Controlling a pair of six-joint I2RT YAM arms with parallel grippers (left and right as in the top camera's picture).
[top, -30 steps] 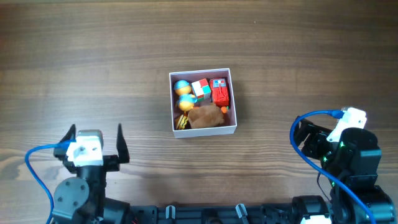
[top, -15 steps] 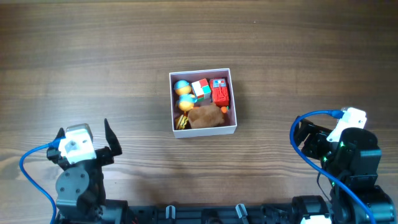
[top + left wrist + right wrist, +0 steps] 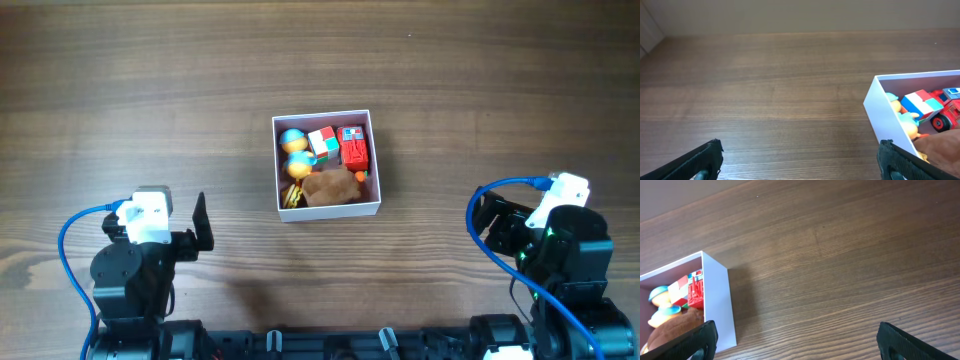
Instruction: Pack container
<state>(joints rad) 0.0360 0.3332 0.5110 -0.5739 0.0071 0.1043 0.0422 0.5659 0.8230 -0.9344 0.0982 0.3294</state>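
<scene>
Left end effector (image 3: 158, 210), released and empty, has shifted rightward; the container (image 3: 330, 210) stays packed, unmoved.

Your count: one container (image 3: 330, 209), holding two blue-and-orange balls (image 3: 292, 138) (image 3: 298, 163), one coloured cube (image 3: 321, 142), one red truck (image 3: 353, 150), one brown plush toy (image 3: 332, 186).

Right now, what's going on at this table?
Neither arm is handling anything. The left claw and the right claw are both open and empty, raised at the near side, well apart from the container. The container sits mid-table and holds small toys: a red truck, a coloured cube, a brown plush and two blue-and-orange figures.
</scene>
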